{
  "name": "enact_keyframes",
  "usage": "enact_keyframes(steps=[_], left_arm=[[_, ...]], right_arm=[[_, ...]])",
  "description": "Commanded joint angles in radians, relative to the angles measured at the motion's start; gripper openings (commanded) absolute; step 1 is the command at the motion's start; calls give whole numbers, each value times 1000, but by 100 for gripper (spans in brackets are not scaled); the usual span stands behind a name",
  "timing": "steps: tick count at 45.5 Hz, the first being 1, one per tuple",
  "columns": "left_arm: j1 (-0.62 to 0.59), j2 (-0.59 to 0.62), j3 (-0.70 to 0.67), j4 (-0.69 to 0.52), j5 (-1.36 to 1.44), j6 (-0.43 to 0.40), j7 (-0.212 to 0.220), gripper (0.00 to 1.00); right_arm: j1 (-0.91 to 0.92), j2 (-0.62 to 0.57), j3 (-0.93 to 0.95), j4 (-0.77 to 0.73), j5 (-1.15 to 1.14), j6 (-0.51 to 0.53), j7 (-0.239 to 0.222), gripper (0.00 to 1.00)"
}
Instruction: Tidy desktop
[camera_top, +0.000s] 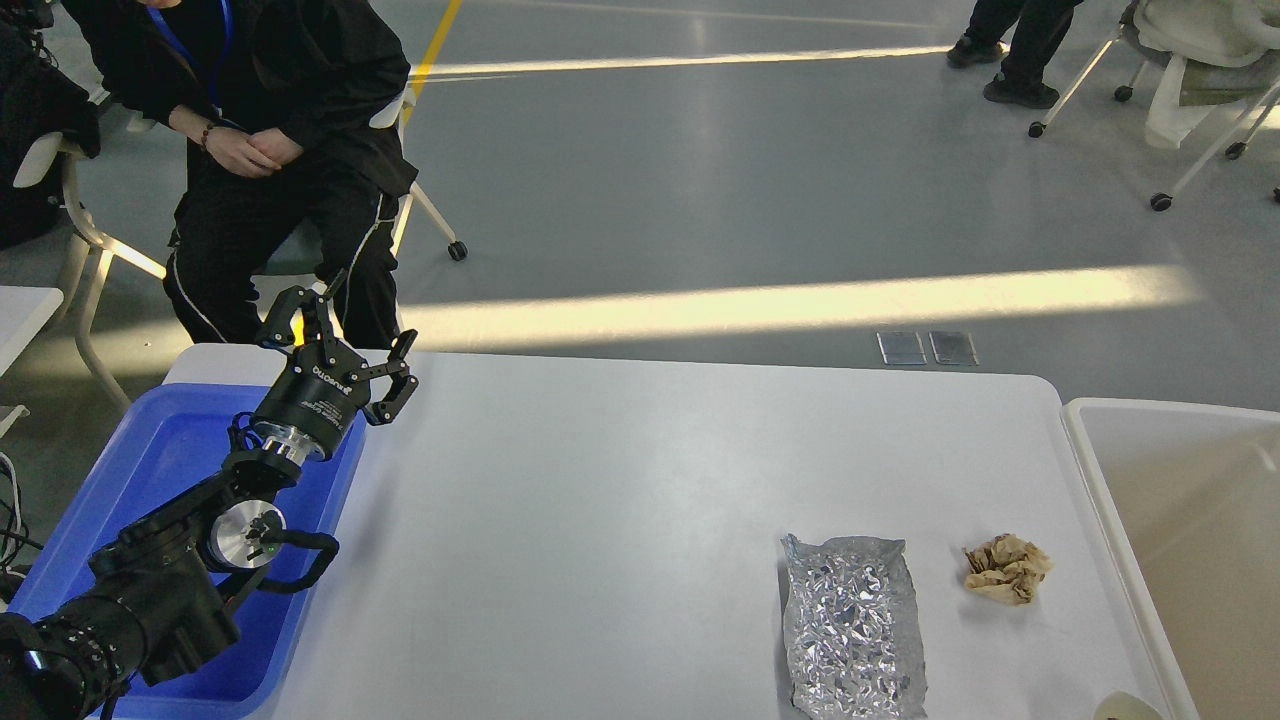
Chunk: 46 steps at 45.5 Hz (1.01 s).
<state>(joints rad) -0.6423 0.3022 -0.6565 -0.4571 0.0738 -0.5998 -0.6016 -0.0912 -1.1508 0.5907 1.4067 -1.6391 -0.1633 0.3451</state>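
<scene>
The white desktop (620, 500) fills the middle of the head view. A crumpled silver foil bag (852, 626) lies on it at the front right. A crumpled brown paper wad (1006, 568) lies just right of the bag. My left gripper (345, 345) is open and empty, raised over the far right corner of the blue tub (150, 470) at the table's left end, far from both items. My right arm and gripper are out of view.
An off-white bin (1190, 520) stands against the table's right edge. A pale round object (1125, 708) peeks in at the bottom right. A seated person in black (270, 130) is just beyond the table's far left corner. Wheeled chairs (1190, 90) stand far right.
</scene>
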Motion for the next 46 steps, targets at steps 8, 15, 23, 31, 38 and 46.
enact_keyframes(steps=[8, 15, 23, 31, 38, 46], left_arm=[[1, 0, 0, 0, 0, 0, 0, 100], [1, 0, 0, 0, 0, 0, 0, 100], [0, 0, 0, 0, 0, 0, 0, 100], [0, 0, 0, 0, 0, 0, 0, 100], [0, 0, 0, 0, 0, 0, 0, 100], [0, 0, 0, 0, 1, 0, 0, 100]], right_arm=[[27, 0, -28, -9, 4, -5, 0, 0], [24, -3, -28, -6, 4, -7, 9, 0], [25, -55, -23, 26, 13, -9, 23, 0], [33, -211, -2, 124, 56, -12, 57, 0], [64, -331, 1, 167, 64, -16, 63, 0], [67, -444, 0, 205, 64, -70, 138, 0]])
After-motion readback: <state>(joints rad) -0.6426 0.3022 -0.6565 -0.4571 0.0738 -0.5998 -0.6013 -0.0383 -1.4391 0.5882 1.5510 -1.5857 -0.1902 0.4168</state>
